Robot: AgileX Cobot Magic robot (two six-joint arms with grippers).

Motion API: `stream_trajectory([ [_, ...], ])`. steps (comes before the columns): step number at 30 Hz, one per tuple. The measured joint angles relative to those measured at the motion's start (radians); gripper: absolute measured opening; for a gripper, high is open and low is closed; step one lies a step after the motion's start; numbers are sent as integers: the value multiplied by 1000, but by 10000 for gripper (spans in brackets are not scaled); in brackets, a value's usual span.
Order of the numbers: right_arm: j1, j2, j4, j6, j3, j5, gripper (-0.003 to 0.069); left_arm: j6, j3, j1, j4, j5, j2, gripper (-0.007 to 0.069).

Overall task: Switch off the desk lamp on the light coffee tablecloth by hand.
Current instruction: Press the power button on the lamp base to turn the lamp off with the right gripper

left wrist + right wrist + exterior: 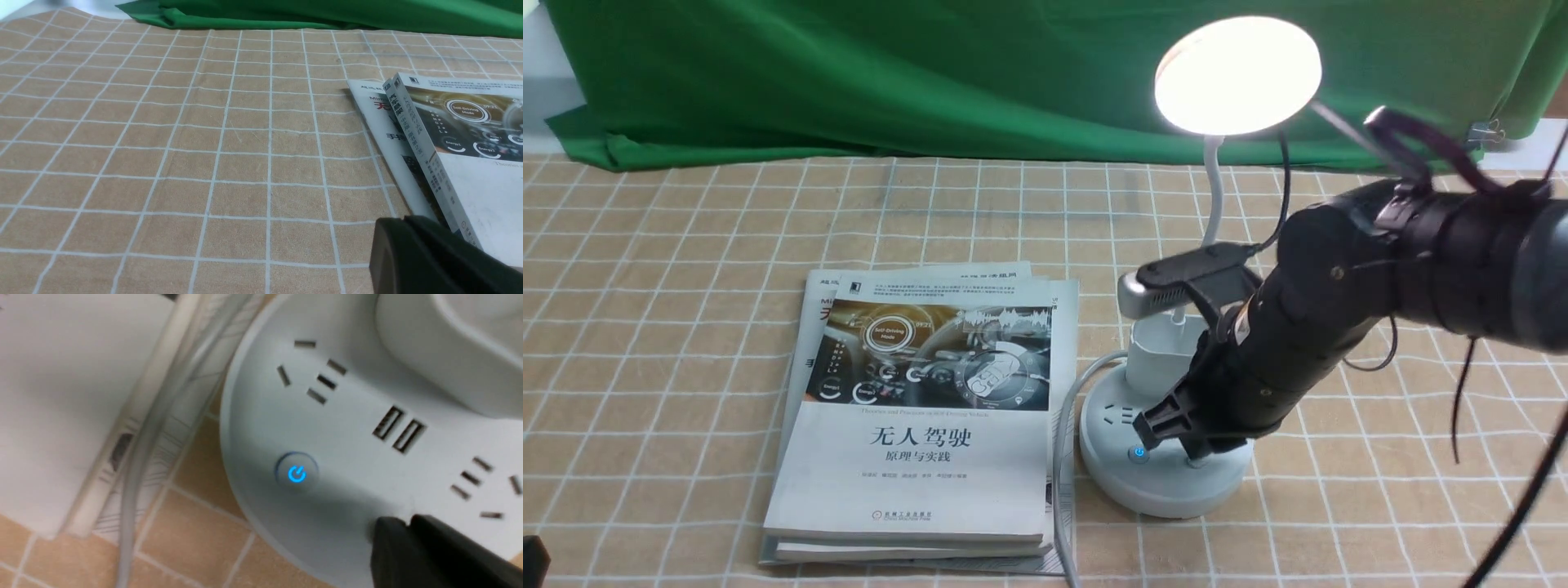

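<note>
The white desk lamp stands on the light coffee tablecloth [670, 327], and its round disc head [1237, 75] is glowing. Its round base [1168, 490] carries sockets and a button lit blue [1138, 453]. The button also shows in the right wrist view [296, 473]. My right gripper [1196, 457] is shut, and its black tip [408, 522] is down at the base's top, beside the lit button. I cannot tell if it touches. It hides what lies under it. My left gripper [404, 220] is shut and empty, well above the cloth [163, 163] beside the books.
A stack of books [923, 425] lies just left of the lamp base, also seen in the left wrist view [470, 163]. The lamp's grey cable [1066, 425] runs between them. A white cup holder [1164, 347] sits on the base. A green backdrop [890, 73] hangs behind.
</note>
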Motion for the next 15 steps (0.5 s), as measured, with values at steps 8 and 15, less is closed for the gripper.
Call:
stream_trajectory([
  [8,0,35,-7,0,-10,-5,51,0,0,0,0,0,0,5],
  [15,0,6,-6,0,-3,-5,51,0,0,0,0,0,0,5],
])
